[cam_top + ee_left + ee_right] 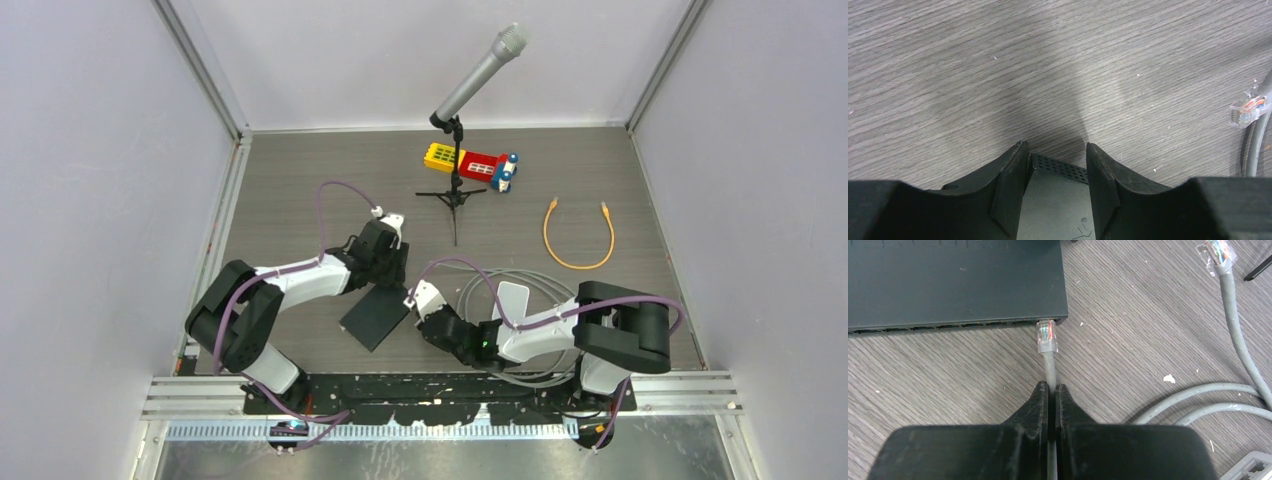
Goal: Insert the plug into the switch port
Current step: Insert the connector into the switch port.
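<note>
Nearest me, my right hand (1052, 387) is pinched down to a slit on the grey cable (1049, 365), just behind the plug (1046, 335). The plug's tip sits at the mouth of the right-most port, at the right end of the switch (948, 285). Almost all of its clear body shows outside the casing, so I judge it lined up and perhaps just started in, but not seated. What is left is the push home, and I cannot tell from here whether the latch tab faces the right way.

Farther left, my left hand (1055, 150) straddles an edge of the switch. The dark vented casing fills the gap between its fingers (1010, 190), so I take it to be clamped on and bracing the box against the push.

Counting outward:
- One switch, with a single row of ports that runs out of view, so I cannot total them.
- One grey cable, coiled on the worktop (300, 160), with two plugs: the one I hold and a free plug (1216, 254) lying farther right.
- One orange cable (578, 262) in a loose U, a plug at each end, well apart at the far right.
- One microphone (480, 72) on a small tripod, at the far middle.
- One cluster of toy blocks (470, 162) in yellow, red and blue, just beside the tripod.
</note>
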